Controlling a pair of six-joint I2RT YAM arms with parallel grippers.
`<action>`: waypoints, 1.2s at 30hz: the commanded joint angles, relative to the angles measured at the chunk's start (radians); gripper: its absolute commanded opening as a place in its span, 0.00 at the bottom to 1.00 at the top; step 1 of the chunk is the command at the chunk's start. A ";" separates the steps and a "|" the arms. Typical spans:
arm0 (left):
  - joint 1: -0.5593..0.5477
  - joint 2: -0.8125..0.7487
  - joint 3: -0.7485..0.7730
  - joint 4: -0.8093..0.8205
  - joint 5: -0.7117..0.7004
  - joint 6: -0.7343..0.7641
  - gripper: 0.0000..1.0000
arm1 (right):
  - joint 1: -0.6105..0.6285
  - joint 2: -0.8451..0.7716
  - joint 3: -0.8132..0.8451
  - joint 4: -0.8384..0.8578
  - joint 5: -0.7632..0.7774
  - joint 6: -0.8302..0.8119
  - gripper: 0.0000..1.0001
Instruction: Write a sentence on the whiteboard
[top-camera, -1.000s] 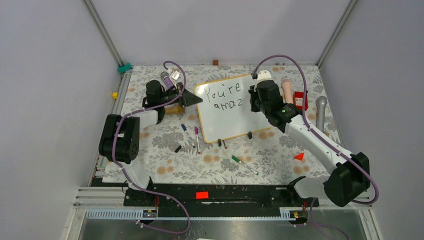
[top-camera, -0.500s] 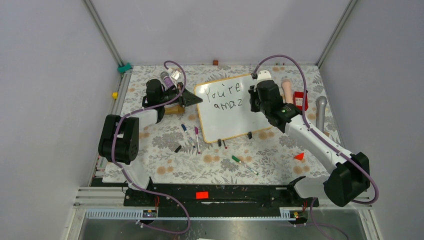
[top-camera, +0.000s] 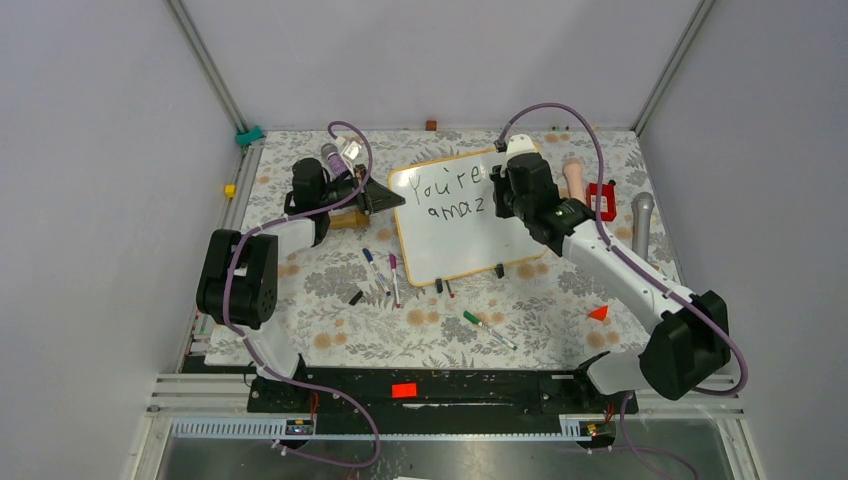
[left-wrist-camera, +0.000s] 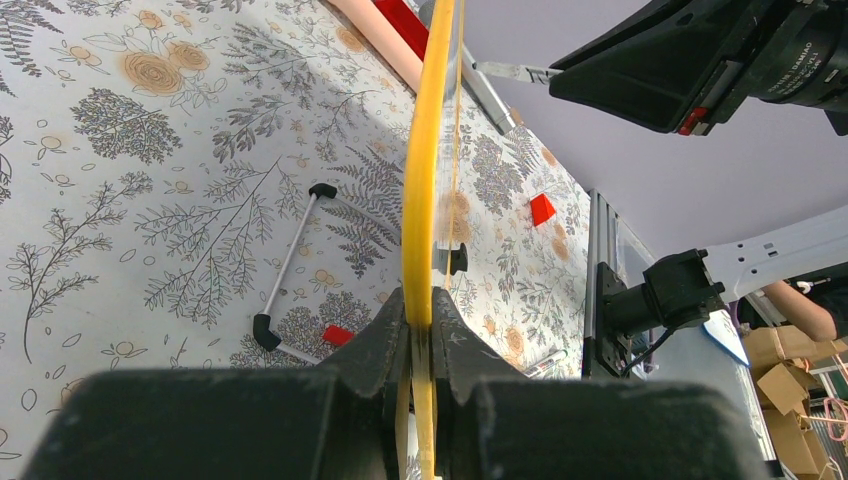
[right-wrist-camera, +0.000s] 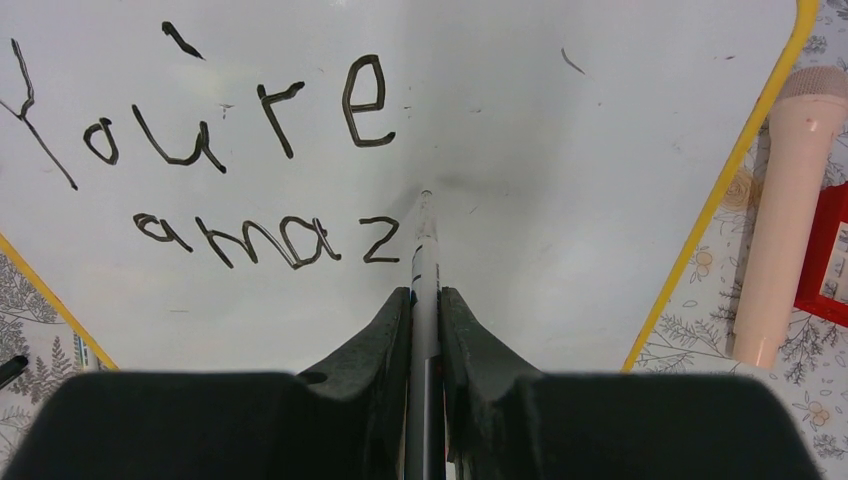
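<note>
The whiteboard (top-camera: 455, 240) stands tilted on the floral table, its yellow frame (left-wrist-camera: 425, 180) seen edge-on in the left wrist view. My left gripper (left-wrist-camera: 422, 305) is shut on that frame at the board's left edge (top-camera: 392, 200). The sentence (right-wrist-camera: 250, 140) reads "You're" with "amaz" below it (top-camera: 452, 196). My right gripper (right-wrist-camera: 425, 295) is shut on a grey marker (right-wrist-camera: 424, 250). Its tip points at the white surface just right of the "z", close to it or touching. In the top view the right gripper (top-camera: 510, 190) hangs over the board's right part.
Several loose markers (top-camera: 385, 270) and caps (top-camera: 443, 287) lie in front of the board, a green one (top-camera: 487, 329) nearer me. A pink microphone (right-wrist-camera: 785, 210), a red object (top-camera: 601, 200) and a grey microphone (top-camera: 641, 225) sit right of the board. A red triangle (top-camera: 598, 313) lies right.
The right arm has shifted slightly toward the far side over the board with the marker. The writing still reads "You're amaz". The left arm has not moved.
</note>
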 joint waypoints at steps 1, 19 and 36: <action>-0.013 -0.018 0.023 0.016 0.040 0.061 0.00 | -0.006 0.018 0.059 0.037 0.006 -0.020 0.00; -0.013 -0.018 0.027 0.004 0.039 0.075 0.00 | -0.006 0.081 0.102 0.002 0.026 -0.017 0.00; -0.013 -0.008 0.042 0.001 0.041 0.073 0.00 | -0.006 -0.050 0.019 -0.001 0.014 -0.002 0.00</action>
